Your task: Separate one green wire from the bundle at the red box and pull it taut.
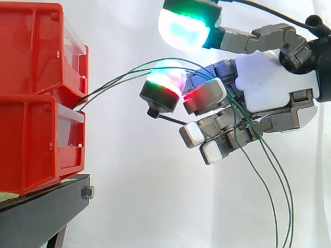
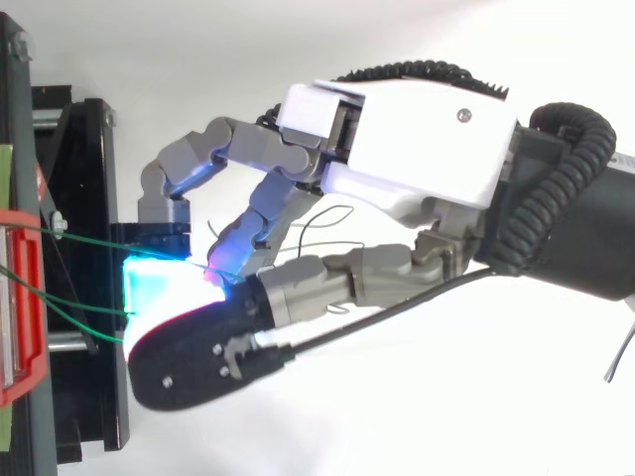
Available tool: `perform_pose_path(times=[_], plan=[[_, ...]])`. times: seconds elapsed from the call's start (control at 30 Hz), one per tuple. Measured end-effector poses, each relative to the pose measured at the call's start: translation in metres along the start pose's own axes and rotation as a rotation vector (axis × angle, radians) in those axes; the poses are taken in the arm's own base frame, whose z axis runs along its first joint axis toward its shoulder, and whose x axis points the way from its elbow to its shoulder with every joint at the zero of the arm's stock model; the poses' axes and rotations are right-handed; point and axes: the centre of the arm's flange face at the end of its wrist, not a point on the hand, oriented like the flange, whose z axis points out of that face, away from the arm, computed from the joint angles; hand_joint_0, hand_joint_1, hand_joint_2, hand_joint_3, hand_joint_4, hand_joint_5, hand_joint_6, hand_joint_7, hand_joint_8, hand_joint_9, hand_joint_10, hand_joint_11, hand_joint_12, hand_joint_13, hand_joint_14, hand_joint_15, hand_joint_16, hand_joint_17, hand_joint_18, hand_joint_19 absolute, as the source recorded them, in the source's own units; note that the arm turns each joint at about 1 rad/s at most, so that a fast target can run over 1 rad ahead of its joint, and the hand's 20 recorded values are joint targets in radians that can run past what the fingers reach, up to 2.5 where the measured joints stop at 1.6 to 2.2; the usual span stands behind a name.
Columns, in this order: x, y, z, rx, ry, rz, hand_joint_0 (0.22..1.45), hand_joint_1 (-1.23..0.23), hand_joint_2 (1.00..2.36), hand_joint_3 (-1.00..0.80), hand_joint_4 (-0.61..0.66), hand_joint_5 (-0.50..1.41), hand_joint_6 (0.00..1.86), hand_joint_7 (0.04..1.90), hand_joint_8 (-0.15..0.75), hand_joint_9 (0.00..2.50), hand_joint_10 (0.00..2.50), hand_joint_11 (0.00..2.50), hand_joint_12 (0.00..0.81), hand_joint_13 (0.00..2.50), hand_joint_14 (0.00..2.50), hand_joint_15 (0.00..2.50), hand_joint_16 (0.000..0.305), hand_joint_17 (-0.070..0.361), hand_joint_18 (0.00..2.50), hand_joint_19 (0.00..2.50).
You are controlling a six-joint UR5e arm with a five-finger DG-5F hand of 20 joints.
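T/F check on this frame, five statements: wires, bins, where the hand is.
1. Green wires run from the red bins across to the hand. True.
2. The wires are pulled straight between the bins and the hand. False: in the side view they bow upward in an arc.
3. The bins are stacked one on the other on a black stand. True.
4. The hand comes into the side view from the left. False: it comes in from the right edge.
5. The wires end at the hand. False: they pass through it and hang down to the bottom edge of the side view.
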Motion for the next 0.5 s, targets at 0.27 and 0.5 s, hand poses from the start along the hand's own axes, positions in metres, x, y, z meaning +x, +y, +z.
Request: perform_pose_path(times=[0.27,0.5], plan=[[-0.0036,-0.0019,-0.0005,0.014,-0.004,-0.010,0.58,-0.67,1.01,-0.33,0.07,-0.16,0.87,1.10,0.253,1.24,0.02,1.39,0.404,0.95,0.03,0.75,0.049,0.110,0.81,0.72],[-0.0048,-0.0027,-0.0008,0.020,-0.005,-0.014,0.60,-0.79,1.01,-0.20,0.05,-0.17,0.89,1.06,0.272,1.20,0.02,1.37,0.419,0.95,0.02,0.74,0.053,0.118,0.84,0.68]])
